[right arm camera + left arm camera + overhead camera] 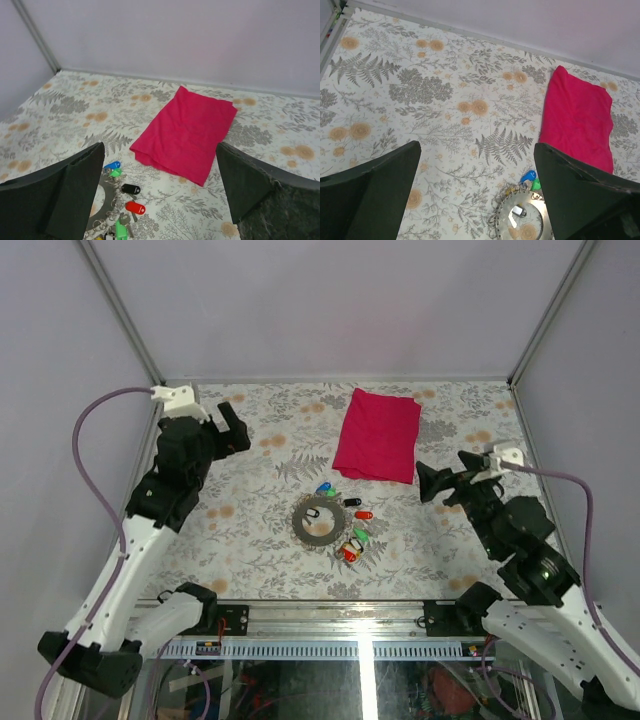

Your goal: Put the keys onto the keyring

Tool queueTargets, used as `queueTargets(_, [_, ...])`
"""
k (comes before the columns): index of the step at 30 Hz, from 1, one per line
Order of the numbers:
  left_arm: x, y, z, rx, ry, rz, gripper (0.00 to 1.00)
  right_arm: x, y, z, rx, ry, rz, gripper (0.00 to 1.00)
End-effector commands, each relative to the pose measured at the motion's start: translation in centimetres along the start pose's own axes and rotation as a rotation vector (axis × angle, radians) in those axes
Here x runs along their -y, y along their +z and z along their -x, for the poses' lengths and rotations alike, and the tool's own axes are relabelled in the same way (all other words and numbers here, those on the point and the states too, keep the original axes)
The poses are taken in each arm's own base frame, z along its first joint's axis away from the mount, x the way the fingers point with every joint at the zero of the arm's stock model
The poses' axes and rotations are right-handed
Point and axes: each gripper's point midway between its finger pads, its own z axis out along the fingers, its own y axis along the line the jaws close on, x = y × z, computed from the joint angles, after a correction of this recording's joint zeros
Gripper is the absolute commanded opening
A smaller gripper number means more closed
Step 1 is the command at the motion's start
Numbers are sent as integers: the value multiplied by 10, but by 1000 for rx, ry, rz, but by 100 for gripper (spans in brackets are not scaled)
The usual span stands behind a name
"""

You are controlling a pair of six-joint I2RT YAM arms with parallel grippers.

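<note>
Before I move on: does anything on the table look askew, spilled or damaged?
Nothing stands out. The keys lie clustered along one side of the keyring, and the red cloth lies folded flat behind them. Nothing looks broken.

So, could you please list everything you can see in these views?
keyring: one, grey metal, flat at the table's centre
keys: several, with blue, green, black and red heads, fanned along the keyring's right side
cloth: one, red, folded, behind the keys
table: one, floral print, under everything
walls: three, pale grey, around the table
cables: two, purple, one per arm
arms: two, black and white, based at the near edge
left end effector: one, black, open, empty, far left
right end effector: one, black, open, empty, right of the cloth
</note>
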Motion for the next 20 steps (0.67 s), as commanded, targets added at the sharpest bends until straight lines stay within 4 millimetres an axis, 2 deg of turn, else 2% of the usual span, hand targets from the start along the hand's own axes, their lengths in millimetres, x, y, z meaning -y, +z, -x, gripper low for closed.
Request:
queueTargets(1, [-14, -12, 4, 108, -47, 21, 100, 36, -20, -1, 97, 93, -170, 99])
queueTargets(5, [-28, -24, -14, 135, -98, 31, 100, 52, -38, -15, 159, 171, -226, 99])
queueTargets(9, [-42, -31, -29, 166, -126, 54, 100, 62, -46, -29, 190, 200, -261, 99])
queueTargets(12, [-42, -34, -35, 169, -129, 35, 100, 68, -49, -36, 191, 212, -294, 99])
queueTargets(20, [-41, -31, -39, 161, -72, 20, 100, 66, -46, -44, 160, 207, -287, 99])
